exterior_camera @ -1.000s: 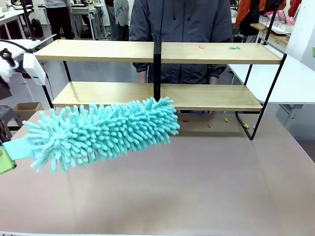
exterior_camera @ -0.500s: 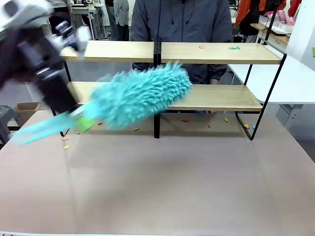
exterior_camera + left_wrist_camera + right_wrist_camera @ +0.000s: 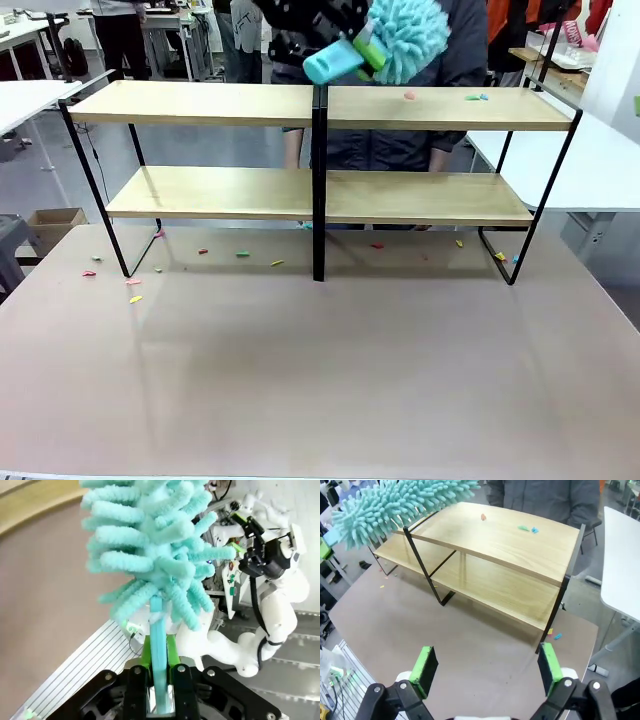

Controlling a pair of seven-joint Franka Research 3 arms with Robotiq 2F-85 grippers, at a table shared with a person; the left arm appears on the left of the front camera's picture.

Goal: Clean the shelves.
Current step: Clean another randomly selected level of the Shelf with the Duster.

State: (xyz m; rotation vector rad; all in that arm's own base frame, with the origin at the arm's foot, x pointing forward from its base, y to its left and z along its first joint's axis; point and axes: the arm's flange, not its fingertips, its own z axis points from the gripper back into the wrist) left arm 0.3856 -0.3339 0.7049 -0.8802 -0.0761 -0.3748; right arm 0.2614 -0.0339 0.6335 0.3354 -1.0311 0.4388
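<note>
Open table (image 3: 320, 380) before shelves (image 3: 200, 103), duster (image 3: 410, 35) overhead

Duster (image 3: 410, 35) head clipped by top edge, left claw (image 3: 360, 52) motion-blurred — scraps (image 3: 240, 254) under shelves (image 3: 200, 103) too small to identify.

front: fixed on the robot's side of the shelves (image 3: 319, 170), raised above the top boards, facing them square-on across the table (image 3: 350, 380). Mid range, full shelf width in frame, person (image 3: 385, 150) behind the shelves.
left wrist: up near the shelves, looking along the left gripper (image 3: 159, 652) and the duster (image 3: 150, 545) handle, down over the table toward the robot's side. Very close on the duster, right arm (image 3: 272, 605) beyond it.
right wrist: high in front of the shelves, nearer their right end, tilted down past the right gripper (image 3: 487, 667). Shelves seen on a diagonal, mid range.
shared, front + right wrist: shelves, table before them, duster above the top boards, person behind.
shared, both wrists: duster, table surface.
</note>
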